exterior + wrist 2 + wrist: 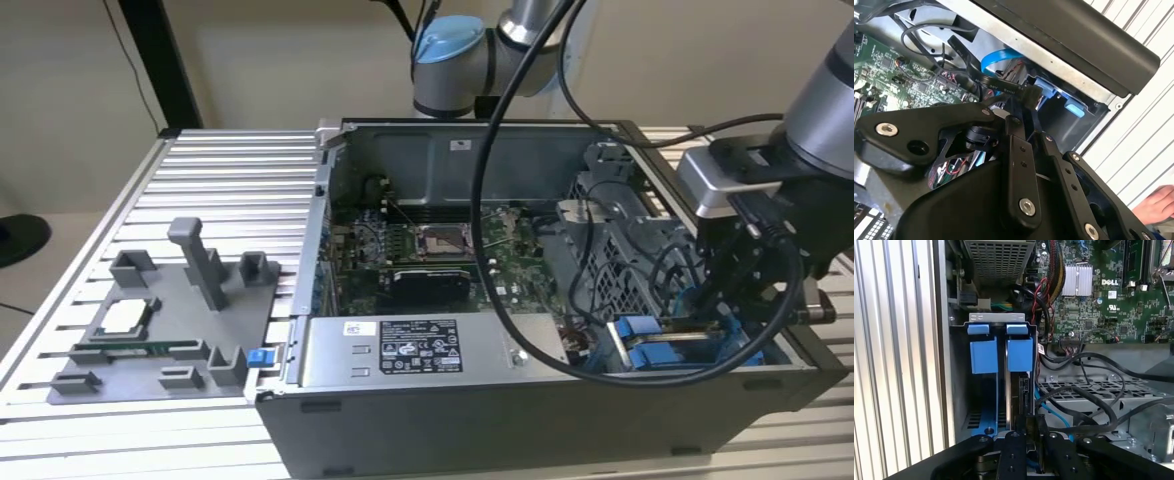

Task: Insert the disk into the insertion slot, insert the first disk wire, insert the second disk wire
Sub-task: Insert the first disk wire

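Table (pixel 227 170): a slatted metal top. It carries the open case and, at the exterior view's left, a grey fixture plate (pixel 147 345) with small parts.
Computer case (pixel 467 420): it lies open, so you look down on the green motherboard (pixel 427 250) and the silver power-supply box (pixel 400 350).
Insertion slot (pixel 996 317): the bay with blue rails, in the case corner at the exterior view's right, just beside the case wall.
Disk (pixel 1019 354): in the first wrist view you see it edge-on, a thin dark slab under its bright blue carrier tab. It sits in the slot, beside a second blue tab (pixel 984 352). I judge the disk step as done.
Gripper (pixel 1033 421): it hangs directly over the disk's end. The claw is narrow, and as far as I can judge it is closed on the black plug of the wire.
Hand (pixel 1156 205): a person's hand is over the table slats near the case; please mind it.
Disk wire (pixel 1004 89): a flat black cable with a black plug, close to a bundle of loose black cables (pixel 1089 405). I judge that a disk wire is the step in hand. Keep the plug square to the disk's socket, press slowly, and do not let a loose cable slip under the plug. If the plug tilts, stop.
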You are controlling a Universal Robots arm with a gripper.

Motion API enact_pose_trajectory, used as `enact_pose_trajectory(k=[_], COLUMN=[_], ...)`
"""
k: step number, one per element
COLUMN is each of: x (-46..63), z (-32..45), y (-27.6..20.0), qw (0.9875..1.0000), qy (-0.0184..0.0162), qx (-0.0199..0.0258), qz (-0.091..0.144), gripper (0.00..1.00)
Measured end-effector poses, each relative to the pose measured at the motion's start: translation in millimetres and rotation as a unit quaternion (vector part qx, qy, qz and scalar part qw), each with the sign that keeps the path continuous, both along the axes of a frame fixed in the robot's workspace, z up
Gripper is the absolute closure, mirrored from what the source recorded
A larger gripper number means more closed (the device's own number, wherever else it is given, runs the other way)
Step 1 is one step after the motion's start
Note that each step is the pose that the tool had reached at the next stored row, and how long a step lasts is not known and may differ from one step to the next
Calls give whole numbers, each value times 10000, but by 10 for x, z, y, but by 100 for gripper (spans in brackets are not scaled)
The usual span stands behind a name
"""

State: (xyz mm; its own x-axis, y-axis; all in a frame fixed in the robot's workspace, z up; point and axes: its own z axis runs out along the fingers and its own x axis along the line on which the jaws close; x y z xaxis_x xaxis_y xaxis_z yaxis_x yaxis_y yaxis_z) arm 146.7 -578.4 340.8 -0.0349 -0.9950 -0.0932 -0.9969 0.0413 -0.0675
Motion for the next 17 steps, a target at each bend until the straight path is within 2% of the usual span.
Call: enact_pose_trajectory(k=[12, 17], x=[2, 2], z=[-33, -76], y=[0, 0], qw=[10000, 10000], qy=[0, 0], qx=[-1, -3], qz=[0, 0], gripper=[100, 100])
